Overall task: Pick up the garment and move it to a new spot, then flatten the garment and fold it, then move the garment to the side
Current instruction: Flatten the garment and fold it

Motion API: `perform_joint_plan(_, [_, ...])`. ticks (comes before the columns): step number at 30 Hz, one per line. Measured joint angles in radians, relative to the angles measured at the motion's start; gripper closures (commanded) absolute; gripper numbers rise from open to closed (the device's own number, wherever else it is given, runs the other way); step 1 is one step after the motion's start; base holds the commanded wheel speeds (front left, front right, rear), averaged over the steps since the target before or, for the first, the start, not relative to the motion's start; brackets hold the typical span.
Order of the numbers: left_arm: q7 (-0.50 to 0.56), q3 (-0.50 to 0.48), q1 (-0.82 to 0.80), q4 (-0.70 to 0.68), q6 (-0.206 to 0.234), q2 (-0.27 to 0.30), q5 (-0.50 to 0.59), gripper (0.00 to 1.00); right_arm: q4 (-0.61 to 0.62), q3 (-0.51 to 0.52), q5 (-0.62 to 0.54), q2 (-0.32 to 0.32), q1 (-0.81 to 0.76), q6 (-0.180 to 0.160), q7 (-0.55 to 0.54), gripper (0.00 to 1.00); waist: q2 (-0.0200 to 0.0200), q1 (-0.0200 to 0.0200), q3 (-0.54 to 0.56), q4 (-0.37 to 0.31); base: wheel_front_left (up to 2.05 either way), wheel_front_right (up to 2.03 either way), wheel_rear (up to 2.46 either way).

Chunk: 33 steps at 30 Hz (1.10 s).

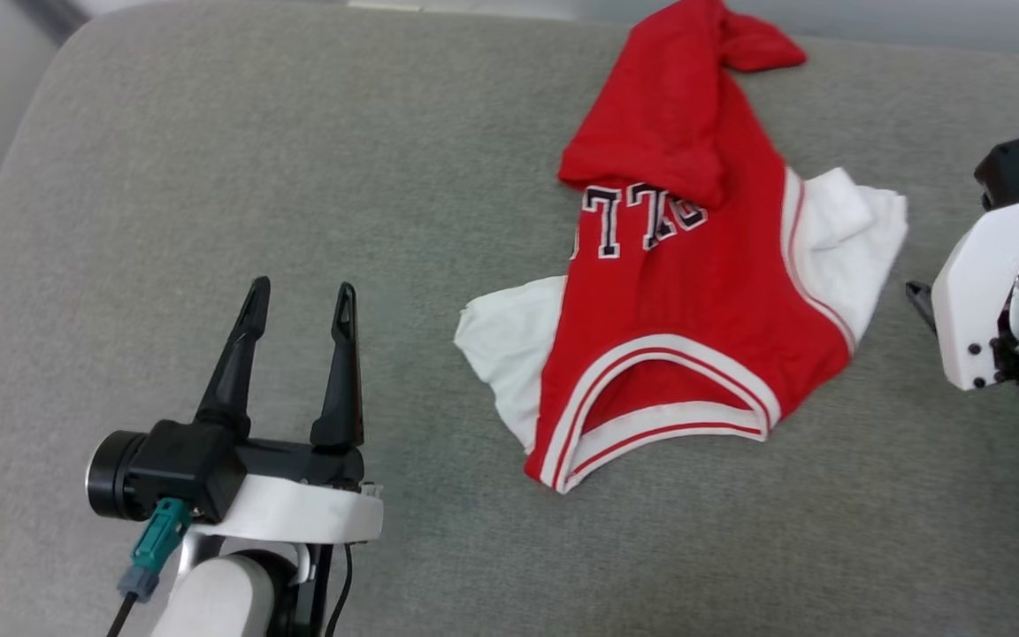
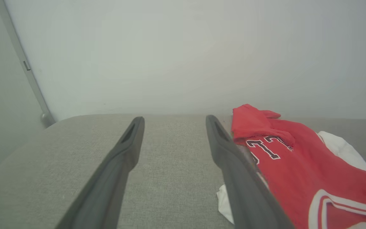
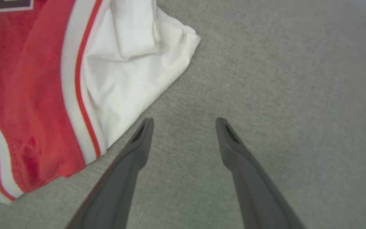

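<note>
Two long dark fingers of the left gripper [image 1: 302,286] stand spread apart at the lower left of the head view, holding nothing, above a grey woven cushioned surface [image 1: 164,159] whose far left corner is rounded. In the left wrist view a pale plain wall [image 2: 183,57] rises behind that surface, with a thin grey vertical strip [image 2: 27,71] running down it at the far left. Right of centre lies the garment [image 1: 695,301], crumpled on the surface: its striped neck opening faces the robot, white sleeves stick out to either side, and the far red end is bunched and folded over the top of the chest lettering. Well apart from the left gripper, it has the right gripper [image 3: 184,120] just beside the white sleeve on the robot's right, fingers parted and empty, over bare grey fabric
</note>
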<state>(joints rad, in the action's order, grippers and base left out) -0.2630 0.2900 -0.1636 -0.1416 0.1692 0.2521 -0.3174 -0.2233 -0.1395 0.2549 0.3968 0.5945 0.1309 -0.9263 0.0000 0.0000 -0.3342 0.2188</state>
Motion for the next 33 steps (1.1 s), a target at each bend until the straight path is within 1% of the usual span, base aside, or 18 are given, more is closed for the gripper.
perform_joint_plan(4, [0.000,-0.008,-0.009,0.009,-0.021,-0.029,0.015,0.00,-0.066,-0.007,0.029,0.008,0.050,0.000,-0.064,0.00,0.0000,0.0000,-0.033,0.051,0.00,0.00,0.00])
perform_joint_plan(10, [0.000,-0.026,-0.010,0.025,-0.049,-0.072,0.033,0.00,-0.128,-0.026,0.019,0.027,0.093,0.000,-0.079,0.00,0.0000,0.0000,-0.063,0.117,0.00,0.00,0.00])
perform_joint_plan(15, [0.000,-0.044,-0.005,0.035,-0.071,-0.100,0.047,0.00,-0.162,-0.063,0.009,0.045,0.100,0.000,-0.098,0.00,0.0000,-0.0001,-0.072,0.142,0.00,0.00,0.00])
perform_joint_plan(16, [0.000,-0.045,-0.005,0.037,-0.073,-0.105,0.052,0.00,-0.165,-0.068,0.009,0.048,0.101,0.000,-0.100,0.53,0.0000,-0.0001,-0.072,0.144,0.00,0.00,0.00])
perform_joint_plan(17, [0.000,-0.049,-0.004,0.039,-0.078,-0.108,0.054,0.00,-0.166,-0.072,0.010,0.050,0.101,0.000,-0.101,1.00,0.0000,0.0000,-0.071,0.144,0.00,0.00,0.00])
perform_joint_plan(21, [0.000,-0.072,0.003,0.049,-0.091,-0.116,0.066,0.00,-0.181,-0.072,0.022,0.044,0.094,0.000,-0.089,1.00,0.0000,0.0000,-0.061,0.137,0.00,0.00,0.00])
perform_joint_plan(26, [0.000,-0.095,0.016,0.067,-0.108,-0.123,0.077,0.00,-0.189,-0.066,0.044,0.042,0.056,0.000,-0.058,1.00,0.0000,0.0000,-0.030,0.108,0.00,0.00,0.00])
perform_joint_plan(28, [0.000,-0.100,0.018,0.070,-0.108,-0.123,0.079,0.00,-0.189,-0.064,0.050,0.043,0.042,0.000,-0.051,1.00,0.0000,0.0000,-0.021,0.100,0.00,0.00,0.00])
perform_joint_plan(33, [0.000,-0.132,0.053,0.084,-0.115,-0.108,0.095,0.00,-0.158,-0.036,0.102,0.042,-0.076,0.000,-0.015,1.00,0.0000,0.0000,0.039,0.033,0.00,0.00,0.00])
